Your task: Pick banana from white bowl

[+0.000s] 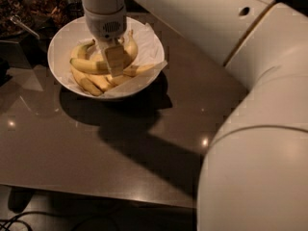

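Observation:
The white bowl (57, 46), lined with crumpled white paper (146, 38), stands at the back left of the table. Several bananas lie in it. The banana (89, 66), long, plain yellow, with a greenish end pointing left, lies crosswise on top of the shorter bananas (94, 83). My gripper (113, 61) reaches straight down into the middle of the bowl. Its fingers (115, 57) are shut on the banana near its middle. The rest of the banana behind the fingers is hidden.
The bowl sits on a glossy grey-brown table (96, 148), whose front edge runs along the bottom. A dark tray of dark items (19, 8) with a metal utensil (23, 26) stands at the back left. My white arm (260, 129) fills the right side.

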You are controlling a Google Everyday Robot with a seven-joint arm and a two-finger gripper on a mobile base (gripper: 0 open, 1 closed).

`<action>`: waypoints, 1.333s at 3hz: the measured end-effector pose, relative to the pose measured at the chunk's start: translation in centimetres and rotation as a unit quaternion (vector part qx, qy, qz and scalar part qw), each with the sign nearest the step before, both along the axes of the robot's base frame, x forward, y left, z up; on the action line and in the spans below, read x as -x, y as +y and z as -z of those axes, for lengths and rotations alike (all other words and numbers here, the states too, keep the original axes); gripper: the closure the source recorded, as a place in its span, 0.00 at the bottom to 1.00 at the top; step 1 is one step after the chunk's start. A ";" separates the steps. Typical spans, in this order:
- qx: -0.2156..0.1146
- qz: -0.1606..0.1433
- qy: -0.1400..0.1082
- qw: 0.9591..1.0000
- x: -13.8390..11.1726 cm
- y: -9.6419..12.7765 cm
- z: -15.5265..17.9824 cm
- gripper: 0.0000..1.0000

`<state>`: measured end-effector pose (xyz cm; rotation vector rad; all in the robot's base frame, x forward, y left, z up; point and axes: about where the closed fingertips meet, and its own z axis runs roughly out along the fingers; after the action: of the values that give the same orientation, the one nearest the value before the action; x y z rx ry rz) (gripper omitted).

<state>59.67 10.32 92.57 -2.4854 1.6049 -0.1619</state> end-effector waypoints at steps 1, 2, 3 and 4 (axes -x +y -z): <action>-0.015 0.011 -0.009 1.000 2.3 -1.1 -3.1 1.00; -0.029 -0.007 -0.020 0.999 3.6 -0.8 -5.7 1.00; -0.041 -0.057 -0.029 0.997 4.6 1.1 -7.7 1.00; -0.050 -0.105 -0.036 0.993 5.7 3.1 -9.0 1.00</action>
<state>53.94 13.46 101.55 -2.5179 1.2820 -0.1375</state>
